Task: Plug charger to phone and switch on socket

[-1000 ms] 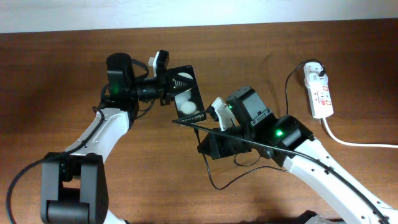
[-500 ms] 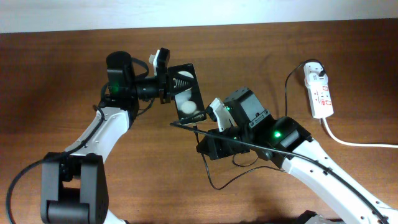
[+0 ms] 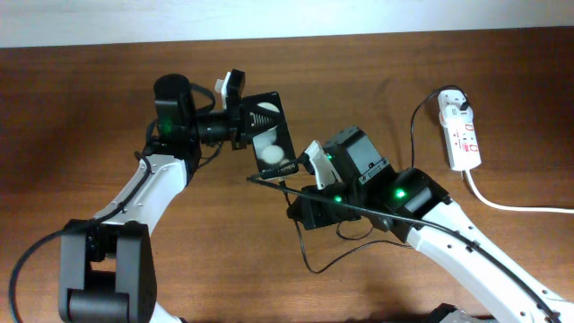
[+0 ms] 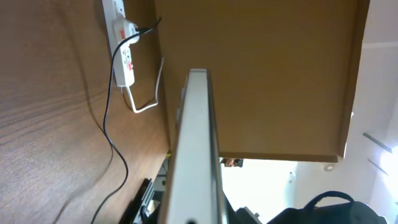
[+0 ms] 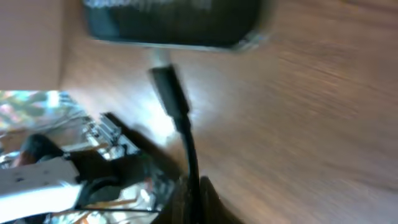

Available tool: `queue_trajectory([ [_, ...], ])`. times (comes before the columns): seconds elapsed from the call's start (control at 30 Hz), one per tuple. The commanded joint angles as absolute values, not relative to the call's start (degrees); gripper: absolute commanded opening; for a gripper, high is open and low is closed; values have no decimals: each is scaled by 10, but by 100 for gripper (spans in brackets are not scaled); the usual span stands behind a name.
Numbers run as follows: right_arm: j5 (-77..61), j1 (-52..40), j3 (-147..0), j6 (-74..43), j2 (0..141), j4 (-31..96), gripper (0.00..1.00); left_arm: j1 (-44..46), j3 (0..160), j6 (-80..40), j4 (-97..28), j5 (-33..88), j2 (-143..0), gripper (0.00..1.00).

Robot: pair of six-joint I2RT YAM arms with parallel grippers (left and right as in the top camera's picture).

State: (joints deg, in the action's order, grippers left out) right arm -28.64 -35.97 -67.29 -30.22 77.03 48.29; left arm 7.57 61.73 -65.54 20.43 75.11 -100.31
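1. At the centre of the desk [image 3: 90,81], the left gripper [image 3: 240,121] is clenched on the left edge of the phone [image 3: 268,136]. It holds the phone raised off the surface and tilted. Two round white reflections show on the glossy screen.
2. From the left wrist view, the phone [image 4: 196,155] appears edge-on as a narrow pale strip running away from the camera. The socket [image 4: 121,37] lies far beyond it on the desk [image 4: 50,137].
3. The right gripper [image 3: 303,178] sits just below and to the right of the phone's lower end. It is grasping the charger [image 3: 273,183] close to its plug end. The plug tip [image 3: 255,178] points up toward the phone, just beneath the phone's lower edge.
4. The right wrist view is blurred. The plug tip [image 5: 166,87] points up at the edge of the phone [image 5: 171,22] and stands very close to it. Whether the tip touches or has entered the port cannot be told.
5. Behind the right gripper, the charger cable trails under the right arm [image 3: 448,233] and loops on the desk. It then rises to the white adapter plug [image 3: 451,100], which is seated in the far end of the socket [image 3: 465,139].
6. The socket lies at the right side of the desk, well apart from both grippers. A thick white cord [image 3: 511,205] leaves its near end and runs toward the right edge. Red switch markings are visible, but the switch position cannot be told.
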Motion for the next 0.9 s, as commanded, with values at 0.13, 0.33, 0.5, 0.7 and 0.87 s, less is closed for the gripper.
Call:
queue_trajectory([
  [0.13, -40, -353, -676, -305, 763, 600, 4, 29, 620, -648, 206, 767, -1001, 0],
  [0.33, -184, -406, -684, -255, 762, 557, 4, 48, 620, -608, 206, 746, -1001, 0],
  [0.5, -281, -406, -695, -324, 763, 492, 4, 54, 620, -593, 206, 748, -1001, 0],
  [0.7, -310, -404, -695, -406, 763, 468, 4, 54, 620, -641, 206, 781, -1001, 0],
  [0.87, -309, -404, -694, -423, 763, 449, 4, 54, 620, -651, 206, 804, -1001, 0],
])
